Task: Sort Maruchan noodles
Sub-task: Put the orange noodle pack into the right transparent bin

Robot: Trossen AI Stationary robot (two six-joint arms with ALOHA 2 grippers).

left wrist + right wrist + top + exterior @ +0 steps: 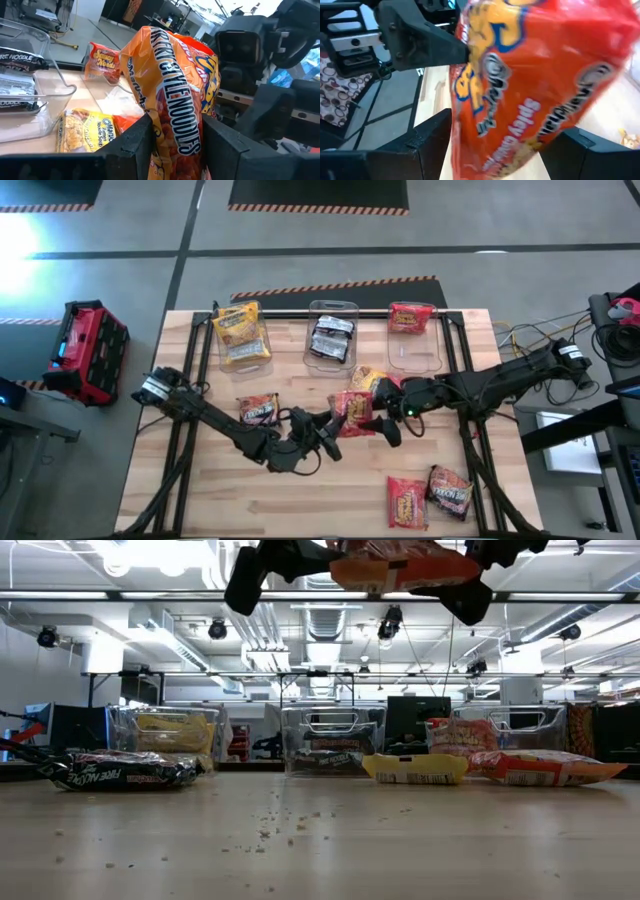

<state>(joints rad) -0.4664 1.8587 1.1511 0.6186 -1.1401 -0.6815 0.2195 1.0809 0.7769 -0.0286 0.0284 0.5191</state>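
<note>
An orange-red Maruchan noodle packet (355, 410) hangs high above the table's middle, between my two grippers. My left gripper (325, 432) comes from the left and is shut on it. My right gripper (384, 424) comes from the right and is open wide, with the packet's other end (520, 75) reaching between its fingers. Loose packets lie flat on the table: a dark one (259, 410), a yellow one (366, 380), a red one (407, 500) and a dark one (449, 492). At the far edge stand three clear bins: yellow packets (242, 335), dark packets (332, 338) and a red packet (413, 320). My left gripper pinches the packet near one end (175, 132) between its two fingers (135, 142), one on each flat face, coming level from the table's left. The packet sticks out past the fingertips, lifted clear of the table (400, 565). My right gripper: its fingers (437, 140) flank the packet's other end; whether they touch it I cannot tell.
The wooden table (200, 500) has bare board at the near left. A red and black toolbox (85, 350) sits on the floor off the left edge. Cables and equipment (600, 330) lie off the right edge.
</note>
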